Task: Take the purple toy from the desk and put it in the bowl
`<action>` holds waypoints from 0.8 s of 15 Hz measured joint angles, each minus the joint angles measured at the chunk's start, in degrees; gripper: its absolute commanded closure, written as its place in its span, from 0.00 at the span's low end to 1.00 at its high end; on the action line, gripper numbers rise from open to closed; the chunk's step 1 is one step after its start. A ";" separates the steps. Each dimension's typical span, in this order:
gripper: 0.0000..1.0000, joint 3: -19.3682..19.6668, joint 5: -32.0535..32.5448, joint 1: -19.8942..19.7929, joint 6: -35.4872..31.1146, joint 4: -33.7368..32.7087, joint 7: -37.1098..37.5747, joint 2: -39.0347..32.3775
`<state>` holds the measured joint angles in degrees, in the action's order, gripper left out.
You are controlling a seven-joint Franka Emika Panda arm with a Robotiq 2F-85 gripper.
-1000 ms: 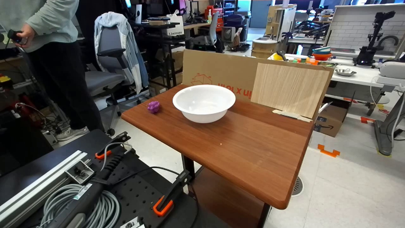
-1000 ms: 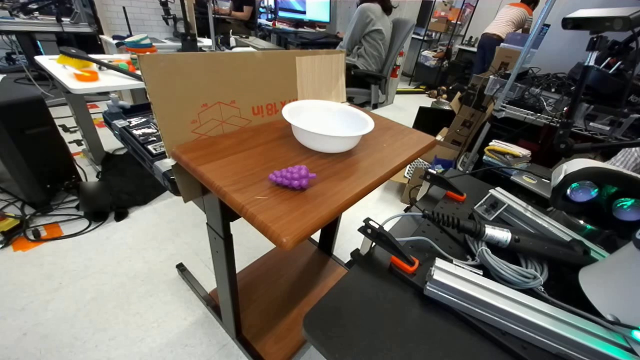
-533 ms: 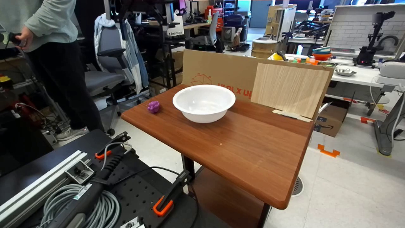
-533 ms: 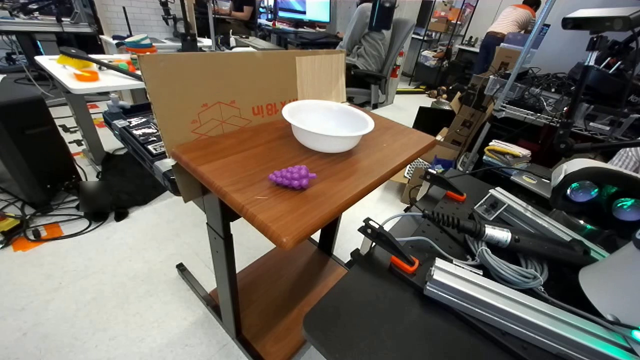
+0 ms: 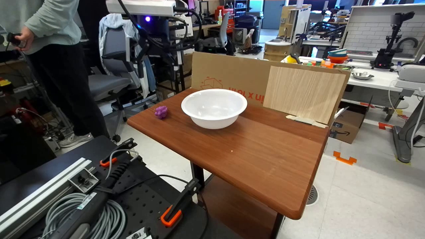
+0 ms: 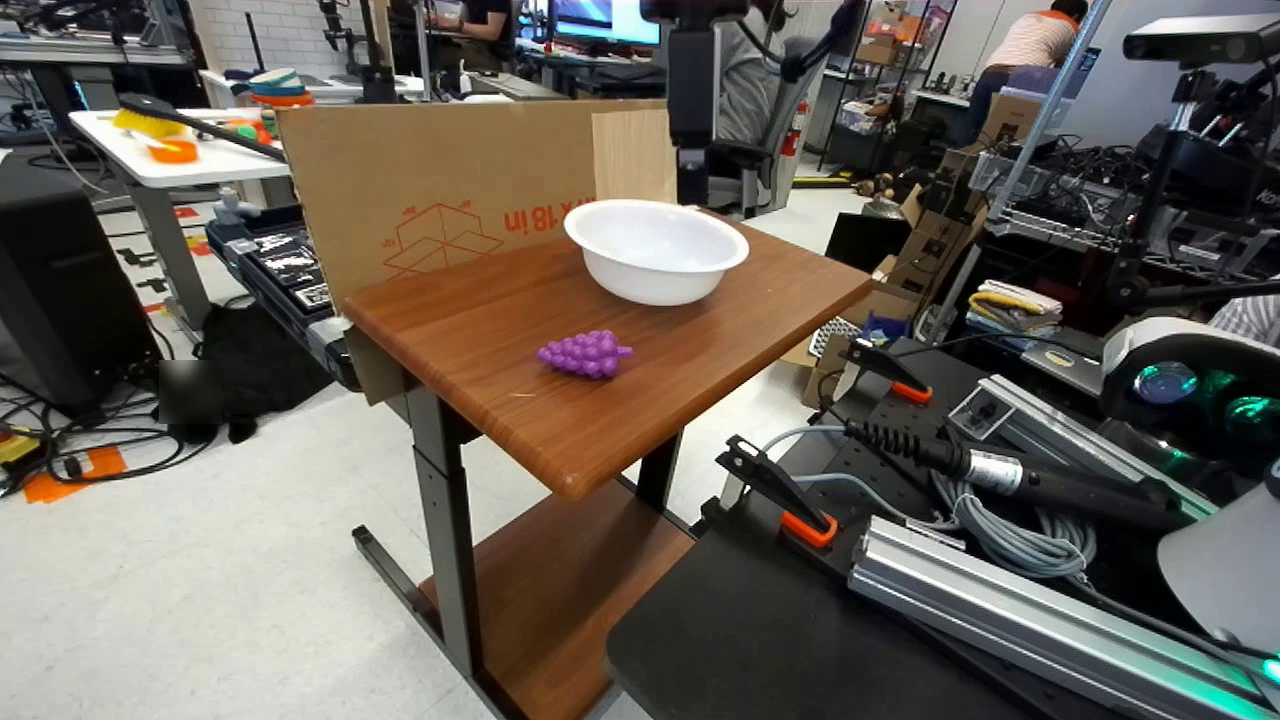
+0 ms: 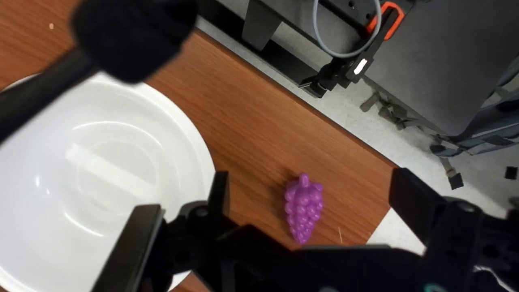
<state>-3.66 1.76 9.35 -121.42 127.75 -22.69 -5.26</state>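
The purple toy (image 5: 161, 112), shaped like a grape bunch, lies on the reddish-brown desk (image 5: 252, 159) near one end; it also shows in an exterior view (image 6: 585, 354). The white bowl (image 5: 214, 109) stands on the desk beside it, with nothing visible inside in the wrist view (image 7: 117, 174). My gripper (image 5: 158, 77) hangs in the air above desk level, pointing down. In an exterior view the gripper (image 6: 692, 185) shows edge-on behind the bowl. In the wrist view my gripper (image 7: 311, 176) has its fingers wide apart, with the purple toy below, between them, untouched.
A cardboard sheet (image 6: 440, 180) stands upright along the desk's edge, with a pale board (image 5: 303, 93) against it. A black workbench (image 5: 146, 192) with orange clamps (image 5: 171, 215) and coiled cable (image 5: 86, 212) is close to the desk. A person (image 5: 59, 66) stands nearby.
My arm and gripper have come into both exterior views from the top and moved lower. The purple toy and the bowl have not moved.
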 measured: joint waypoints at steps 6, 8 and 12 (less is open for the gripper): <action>0.00 -1.56 9.70 0.24 -1.07 -7.64 9.55 -10.31; 0.00 -1.98 11.32 0.77 -1.07 -9.70 11.75 -12.65; 0.00 -2.59 13.05 2.28 -1.07 -12.09 14.26 -14.86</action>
<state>-6.25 14.81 11.63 -122.48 115.66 -8.43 -20.12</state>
